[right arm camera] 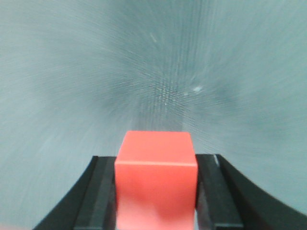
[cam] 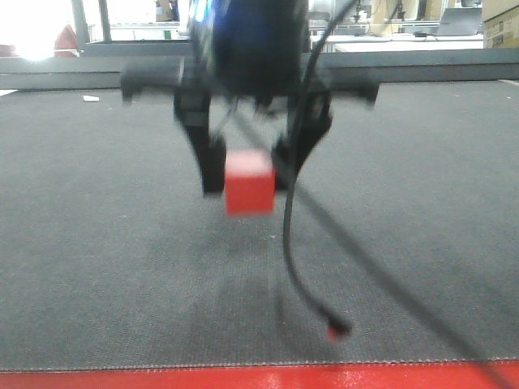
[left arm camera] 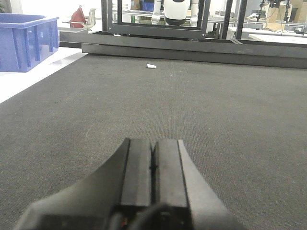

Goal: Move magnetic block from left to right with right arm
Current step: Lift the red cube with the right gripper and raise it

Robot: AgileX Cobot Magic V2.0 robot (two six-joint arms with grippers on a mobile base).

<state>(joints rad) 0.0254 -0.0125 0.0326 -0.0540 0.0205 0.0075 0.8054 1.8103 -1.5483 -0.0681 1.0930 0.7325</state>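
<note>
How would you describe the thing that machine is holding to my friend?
Over the wide dark grey mat, find the black gripper. Clamped in it is a small bright-red cube; the red strip along the mat's edge is flat.

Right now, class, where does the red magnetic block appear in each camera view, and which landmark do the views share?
Front view: magnetic block at centre, clamped in the right gripper.
Left wrist view: not in it.
Right wrist view: bottom centre, between the black fingers.
Shared landmark: the dark grey mat.
</note>
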